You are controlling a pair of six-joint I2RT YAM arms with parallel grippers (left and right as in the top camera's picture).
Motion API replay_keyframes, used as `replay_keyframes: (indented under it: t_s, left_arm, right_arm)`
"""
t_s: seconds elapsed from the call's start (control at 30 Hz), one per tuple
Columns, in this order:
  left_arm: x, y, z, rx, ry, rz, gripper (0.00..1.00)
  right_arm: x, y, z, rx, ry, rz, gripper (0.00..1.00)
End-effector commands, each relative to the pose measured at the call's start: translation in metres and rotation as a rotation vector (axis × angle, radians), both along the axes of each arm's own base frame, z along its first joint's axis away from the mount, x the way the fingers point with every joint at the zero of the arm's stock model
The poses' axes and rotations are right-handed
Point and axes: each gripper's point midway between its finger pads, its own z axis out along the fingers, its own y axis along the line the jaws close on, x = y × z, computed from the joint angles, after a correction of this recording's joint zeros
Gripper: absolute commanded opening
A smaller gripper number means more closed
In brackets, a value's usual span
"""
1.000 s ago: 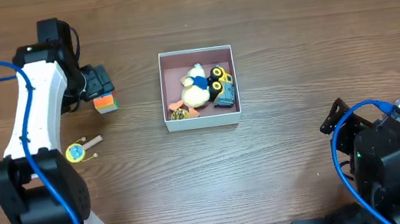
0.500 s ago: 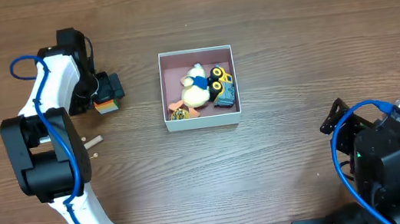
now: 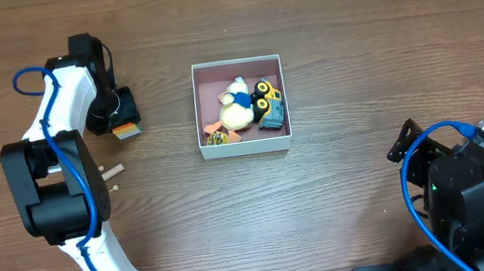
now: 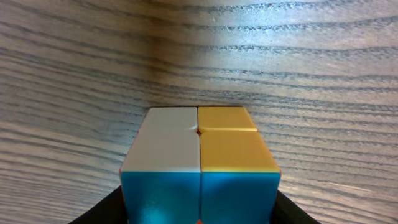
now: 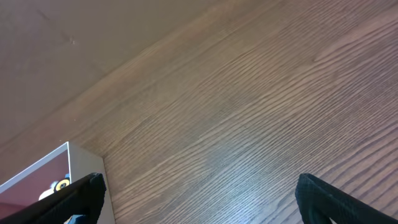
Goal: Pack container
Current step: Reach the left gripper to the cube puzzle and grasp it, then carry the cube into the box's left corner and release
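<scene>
Edging the left gripper (image 3: 122, 109) slightly toward 9 o'clock since half a second ago, straddling the cube (image 4: 199, 155) without showing whether clamped, facing the container (image 3: 241, 106) at 3 o'clock, well apart, nearer this arm, leaving the right gripper (image 5: 202, 196) gaping wide.

You have the container (image 3: 246, 147) mid-table, with a stuffed duck (image 3: 237, 110) in its middle, a toy truck (image 3: 269, 104) against the duck's right side and a small toy (image 3: 215, 138) in the front-left corner. To its left, the puzzle cube (image 3: 127, 130) sits between the fingers of the left gripper (image 4: 199, 214), and a stick (image 3: 113, 171) lies just in front.
</scene>
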Motion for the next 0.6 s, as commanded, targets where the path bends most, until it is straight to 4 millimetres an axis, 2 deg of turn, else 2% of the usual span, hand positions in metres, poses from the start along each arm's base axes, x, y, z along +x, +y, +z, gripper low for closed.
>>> replay_keyframes:
  t_s: [0.0, 0.17, 0.23, 0.27, 0.33, 0.4, 0.43, 0.47, 0.57]
  left_arm:
    - [0.015, -0.009, 0.015, -0.031, -0.036, -0.017, 0.53]
    - [0.039, -0.032, 0.075, -0.063, -0.109, -0.086, 0.49]
    - [0.048, -0.067, 0.115, -0.116, -0.162, -0.174, 0.52]
    - [0.047, -0.079, 0.126, -0.133, -0.173, -0.201, 0.52]
    - [0.042, -0.119, 0.152, -0.167, -0.196, -0.291, 0.53]
    - [0.036, -0.146, 0.161, -0.175, -0.199, -0.351, 0.53]
    - [0.028, -0.171, 0.162, -0.182, -0.193, -0.407, 0.55]
    - [0.023, -0.184, 0.161, -0.185, -0.188, -0.437, 0.6]
    - [0.011, -0.215, 0.158, -0.182, -0.177, -0.497, 0.61]
  right_arm:
    - [0.0, -0.002, 0.004, -0.007, -0.017, -0.01, 1.0]
    - [0.0, -0.002, 0.004, -0.007, -0.017, -0.01, 1.0]
    - [0.0, -0.002, 0.004, -0.007, -0.016, -0.01, 1.0]
    - [0.0, -0.002, 0.004, -0.007, -0.016, -0.01, 1.0]
    - [0.0, -0.002, 0.004, -0.007, -0.017, -0.01, 1.0]
    - [0.0, -0.002, 0.004, -0.007, -0.016, -0.01, 1.0]
    - [0.0, -0.002, 0.004, -0.007, -0.017, -0.01, 1.0]
    - [0.0, -0.002, 0.004, -0.007, -0.017, -0.01, 1.0]
    - [0.0, -0.002, 0.004, -0.007, -0.017, -0.01, 1.0]
